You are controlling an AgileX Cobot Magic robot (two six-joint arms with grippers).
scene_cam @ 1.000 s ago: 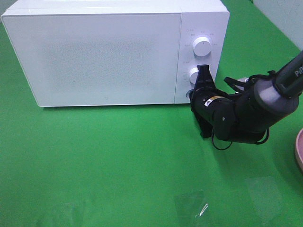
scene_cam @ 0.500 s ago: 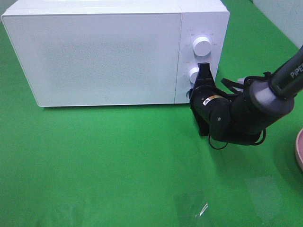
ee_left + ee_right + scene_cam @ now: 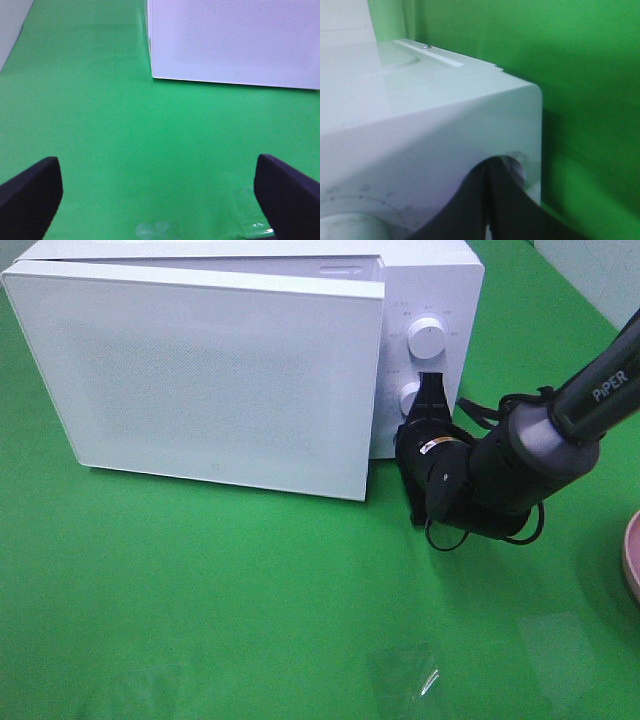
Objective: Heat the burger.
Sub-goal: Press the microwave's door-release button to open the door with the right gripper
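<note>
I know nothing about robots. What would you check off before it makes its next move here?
1. Microwave door unlatched: ok, ajar on its knob side.
2. Right gripper off the control panel: not ok, shut fingers at the low button.
3. Left gripper free: ok, open, empty.
4. Burger found: cannot tell, out of view; only a pink plate rim shows.
5. Oven cavity empty: cannot tell, door hides it.
</note>
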